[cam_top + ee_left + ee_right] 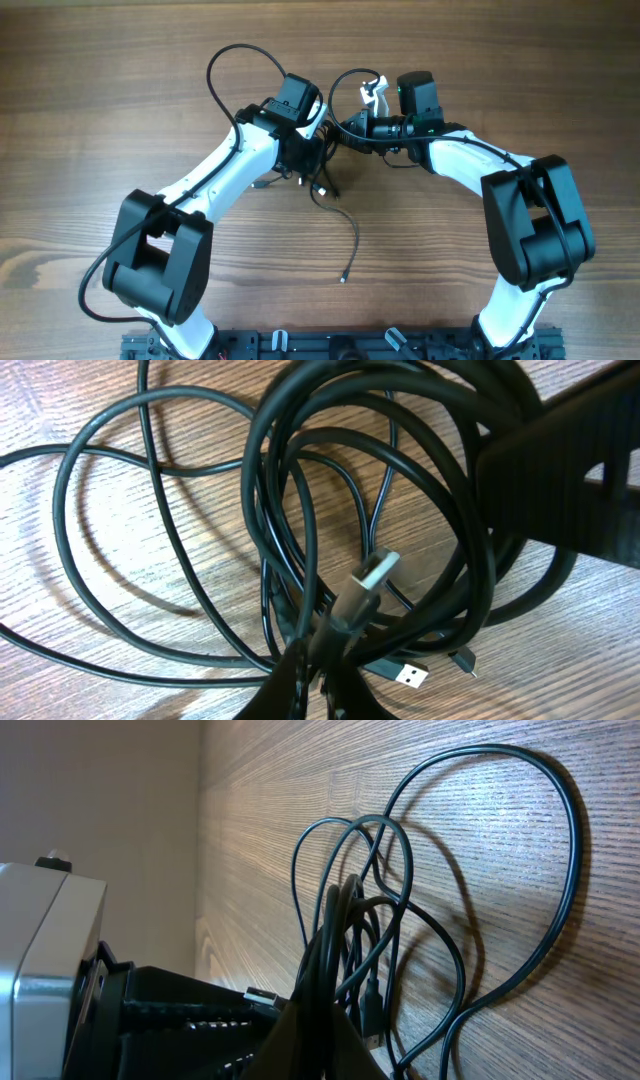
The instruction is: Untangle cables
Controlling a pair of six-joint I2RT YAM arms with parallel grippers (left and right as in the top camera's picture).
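Near the base a loose strand of the cables [356, 235] is trailing across bare table [100, 120], mid-table the left gripper [318, 665] and right gripper [318, 1032] are both clenching the bundle, and beyond them the wood is bare.

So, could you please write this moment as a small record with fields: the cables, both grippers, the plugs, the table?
cables: thin, black, tangled in overlapping loops between the two arms
left gripper: shut on one cable, just behind its plug
silver plug: sticks up out of the left gripper, above the wood
second plug: lies flat on the table, under the loops
right gripper: shut on several strands of the bundle
loose end: one cable trails toward the robot's base, tip on the wood
table: wood grain surface
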